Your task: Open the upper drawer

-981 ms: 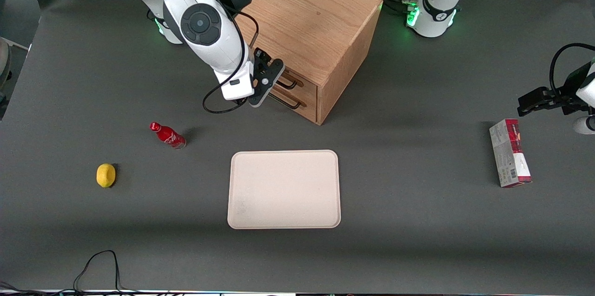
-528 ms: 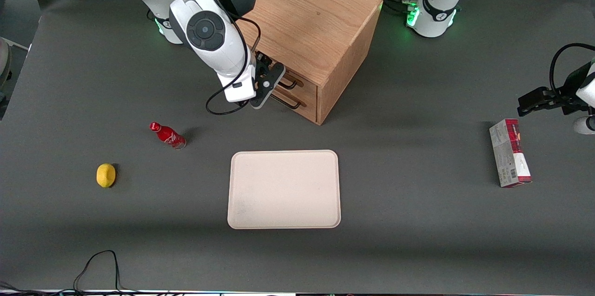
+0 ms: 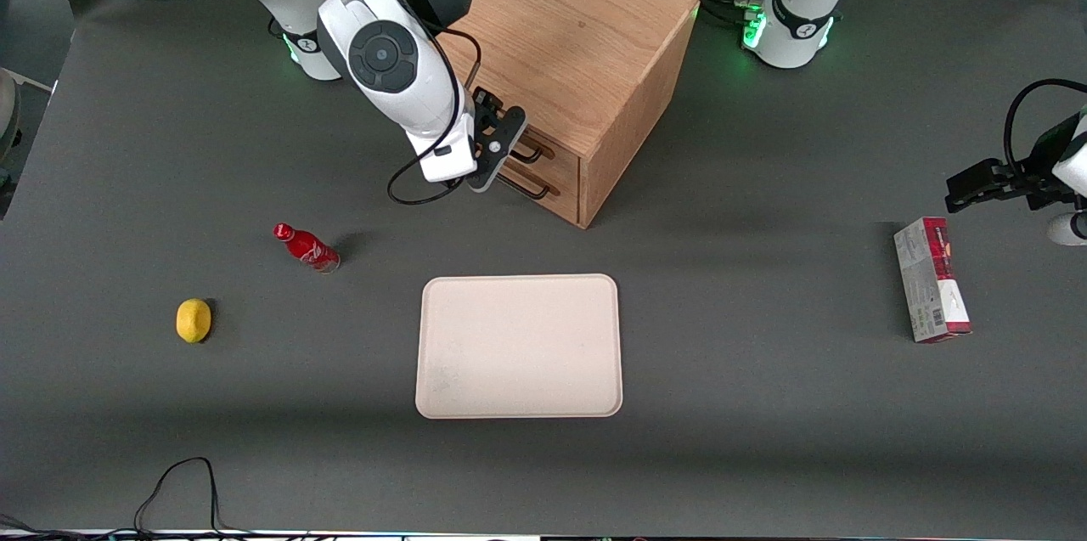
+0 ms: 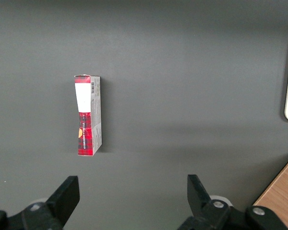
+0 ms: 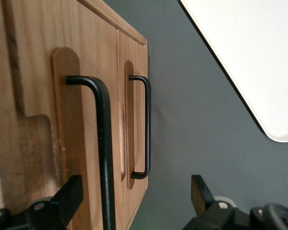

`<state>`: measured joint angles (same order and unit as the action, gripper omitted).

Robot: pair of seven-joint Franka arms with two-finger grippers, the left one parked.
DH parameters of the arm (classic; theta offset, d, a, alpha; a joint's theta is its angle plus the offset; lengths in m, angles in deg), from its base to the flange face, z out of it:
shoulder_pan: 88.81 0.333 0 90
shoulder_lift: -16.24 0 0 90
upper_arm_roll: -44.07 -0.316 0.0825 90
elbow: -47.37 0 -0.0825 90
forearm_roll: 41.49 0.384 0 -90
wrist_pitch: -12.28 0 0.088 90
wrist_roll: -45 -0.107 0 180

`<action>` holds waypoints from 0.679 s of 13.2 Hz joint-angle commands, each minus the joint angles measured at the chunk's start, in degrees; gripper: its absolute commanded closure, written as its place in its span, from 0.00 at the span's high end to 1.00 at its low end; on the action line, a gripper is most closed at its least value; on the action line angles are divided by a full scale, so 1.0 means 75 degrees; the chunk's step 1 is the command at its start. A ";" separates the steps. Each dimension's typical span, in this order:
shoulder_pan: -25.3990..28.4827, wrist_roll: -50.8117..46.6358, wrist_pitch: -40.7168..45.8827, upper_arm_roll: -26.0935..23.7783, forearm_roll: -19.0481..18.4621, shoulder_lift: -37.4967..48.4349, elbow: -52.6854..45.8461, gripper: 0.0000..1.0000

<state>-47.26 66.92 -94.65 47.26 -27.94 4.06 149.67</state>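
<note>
Robotics lab, grey matted table (image 3: pixel 764 405), bolted white arm bases (image 3: pixel 785 31), trailing cables (image 3: pixel 183 481)

We see the gripper (image 3: pixel 501 152) in front of the cabinet (image 3: pixel 577 40), at the upper drawer (image 5: pixel 77 129); the tray (image 3: pixel 519 345), bottle (image 3: pixel 306 247) and lemon (image 3: pixel 194 320) lie nearer the camera than the cabinet.

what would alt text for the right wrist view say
The gripper, fingers open, sits close in front of the oak cabinet, with the upper drawer's black bar handle running between its fingers. The lower drawer with its own black handle lies beside it, both drawers closed. A cream tray rests on the grey table.
</note>
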 commanded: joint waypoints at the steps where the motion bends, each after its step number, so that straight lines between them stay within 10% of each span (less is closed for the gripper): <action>1: 0.0038 0.0288 -0.0425 0.0078 0.0209 0.0182 0.0491 1.00; 9: 0.0050 0.0253 -0.0906 0.0101 0.0127 0.0100 0.0715 1.00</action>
<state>-47.34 67.32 -99.62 47.50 -27.89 4.11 154.02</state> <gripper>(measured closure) 0.000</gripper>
